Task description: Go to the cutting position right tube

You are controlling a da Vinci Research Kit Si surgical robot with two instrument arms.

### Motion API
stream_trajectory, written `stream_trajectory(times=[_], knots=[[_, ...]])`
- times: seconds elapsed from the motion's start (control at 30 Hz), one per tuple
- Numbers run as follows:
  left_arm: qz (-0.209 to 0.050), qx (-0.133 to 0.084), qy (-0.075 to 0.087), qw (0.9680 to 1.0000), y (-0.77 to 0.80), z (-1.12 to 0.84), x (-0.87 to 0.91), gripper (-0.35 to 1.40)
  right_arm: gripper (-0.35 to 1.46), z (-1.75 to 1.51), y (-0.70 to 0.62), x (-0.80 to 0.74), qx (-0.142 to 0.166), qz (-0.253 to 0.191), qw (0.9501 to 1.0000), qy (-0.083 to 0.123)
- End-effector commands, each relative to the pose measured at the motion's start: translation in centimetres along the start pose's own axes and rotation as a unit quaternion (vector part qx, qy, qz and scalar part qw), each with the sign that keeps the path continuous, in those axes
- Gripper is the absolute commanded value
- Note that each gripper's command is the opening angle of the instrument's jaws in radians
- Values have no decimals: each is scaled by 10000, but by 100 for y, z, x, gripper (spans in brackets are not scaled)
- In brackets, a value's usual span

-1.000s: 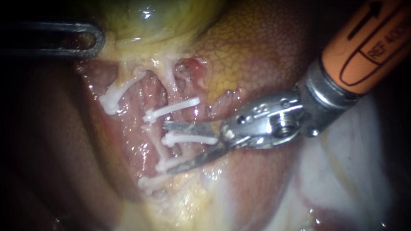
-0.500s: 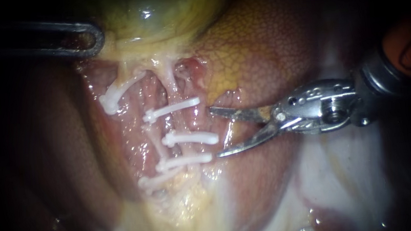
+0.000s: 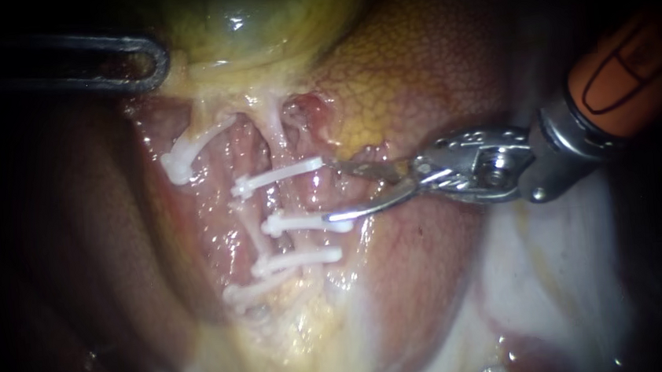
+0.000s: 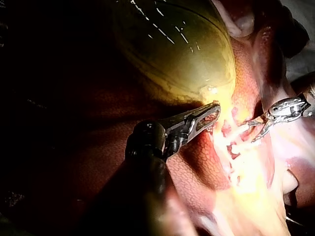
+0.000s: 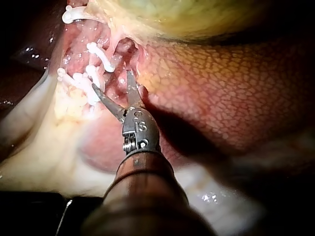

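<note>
Endoscope view: right instrument [image 3: 327, 190] carries two thin blades, standing well apart in a V and gripping nothing; upper blade points at the right end of the upper clip [image 3: 279, 174]; lower blade lies across the right end of the middle clip [image 3: 306, 225]. Right tube [image 3: 274, 139] runs down from the gallbladder [image 3: 255, 18] and under these clips; it sits just beyond the blade tips, not between the blades. Right shaft enters from the upper right, angled down, with an orange collar [image 3: 630, 76] behind the metal wrist. Left instrument [image 3: 152, 63] enters level from the left; its looped jaws lie together, clamped on the gallbladder at its lower edge. Liver [image 3: 416, 69] mottled, to the right of the clips; pale white material [image 3: 543, 272] below the right wrist.

Left wrist view: left instrument [image 4: 211, 112] reaches up and forward; jaws closed on the yellow edge of the gallbladder [image 4: 172, 49]; right instrument [image 4: 257, 129] just beyond, blades parted, beside the clips; liver [image 4: 197, 162] under the left shaft.

Right wrist view: right instrument [image 5: 112, 81] points straight ahead; blades spread; one blade rests beside the white clips [image 5: 93, 81], the other against pink tissue; gallbladder [image 5: 187, 14] ahead; liver [image 5: 221, 88] alongside.
</note>
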Motion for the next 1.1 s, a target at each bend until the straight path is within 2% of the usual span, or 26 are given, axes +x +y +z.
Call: stream_trajectory(times=[0.03, 0.2, 0.5, 0.7, 0.97, 1.1], knots=[[1, -3, -2, 10000, 0, 0, 0, -35, 116, 3, -1, 1, 74, -15, 10000, 49], [1, -3, -2, 10000, 0, 0, 0, -35, 116, 12, 1, 5, 499, -87, 9985, 224], [0, -5, -3, 10000, 0, 1, 0, -35, 116, 33, 6, 16, 1072, -351, 9930, 357], [-2, -9, -5, 10000, -1, 1, 0, -35, 108, 49, 9, 17, 1212, -490, 9908, 344], [-5, -13, -7, 10000, -2, 3, -1, -35, 98, 61, 12, 22, 1466, -579, 9850, 704], [-6, -15, -8, 10000, -3, 4, -1, -35, 98, 68, 13, 26, 1485, -609, 9841, 766]])
